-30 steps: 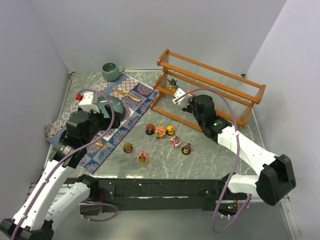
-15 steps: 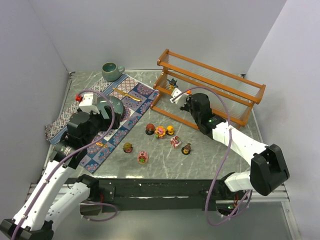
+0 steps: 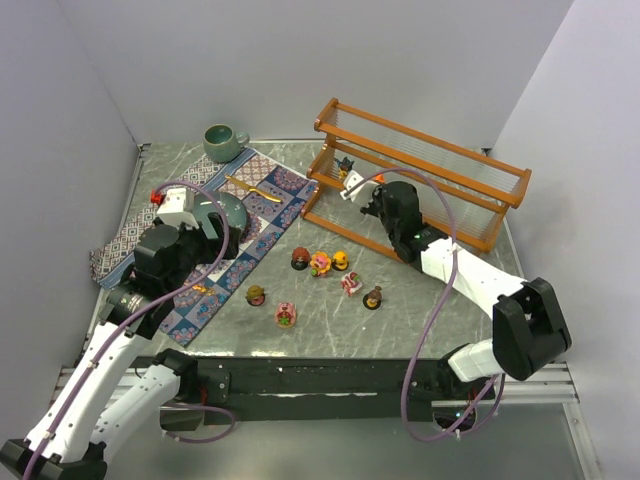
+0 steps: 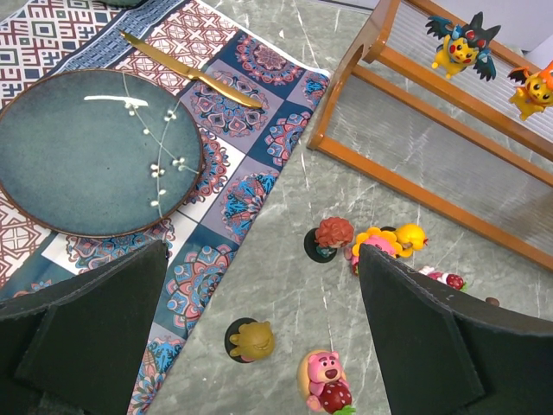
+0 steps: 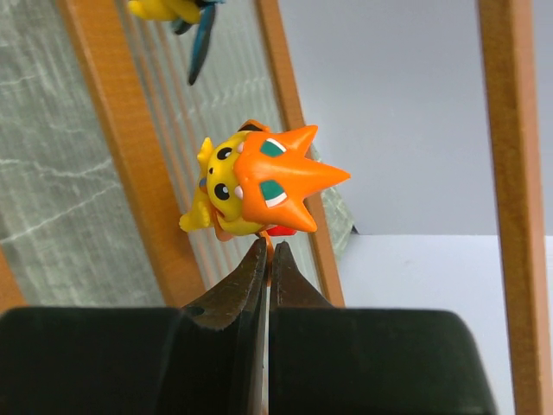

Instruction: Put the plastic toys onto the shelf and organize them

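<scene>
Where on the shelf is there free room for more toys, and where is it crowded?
The shelf looks bare from the right hand to its right end. Its left end is crowded: the dark spiky toy stands there, the right hand holding an orange-yellow toy beside it.

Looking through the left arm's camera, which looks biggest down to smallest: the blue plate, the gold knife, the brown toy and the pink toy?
1. blue plate
2. gold knife
3. pink toy and brown toy: these look much alike, and the pink one is cut off by the picture's edge, so I won't rank them.
</scene>
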`<move>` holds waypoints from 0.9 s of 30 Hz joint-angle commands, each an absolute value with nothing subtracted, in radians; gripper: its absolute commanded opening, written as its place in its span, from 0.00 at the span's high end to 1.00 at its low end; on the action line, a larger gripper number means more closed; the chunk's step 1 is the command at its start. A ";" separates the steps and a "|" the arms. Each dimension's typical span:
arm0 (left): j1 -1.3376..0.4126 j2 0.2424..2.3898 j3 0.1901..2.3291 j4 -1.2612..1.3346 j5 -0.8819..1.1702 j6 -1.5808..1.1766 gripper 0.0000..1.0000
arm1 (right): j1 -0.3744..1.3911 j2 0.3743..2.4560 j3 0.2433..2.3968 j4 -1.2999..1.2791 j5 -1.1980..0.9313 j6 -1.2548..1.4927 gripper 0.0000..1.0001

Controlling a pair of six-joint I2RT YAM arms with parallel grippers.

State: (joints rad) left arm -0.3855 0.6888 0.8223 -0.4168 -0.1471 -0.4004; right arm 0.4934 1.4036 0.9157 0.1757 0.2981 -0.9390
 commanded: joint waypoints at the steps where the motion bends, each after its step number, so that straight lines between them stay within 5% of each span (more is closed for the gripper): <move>1: -0.380 0.675 0.819 -0.397 -0.147 -0.376 0.03 | 0.479 1.423 0.973 0.253 0.295 -0.951 1.00; 15: -0.380 0.676 0.819 -0.397 -0.144 -0.374 0.03 | 0.456 1.473 0.988 0.252 0.255 -0.927 0.99; 27: -0.379 0.672 0.818 -0.397 -0.146 -0.374 0.03 | 0.446 1.485 0.999 0.230 0.226 -0.891 0.85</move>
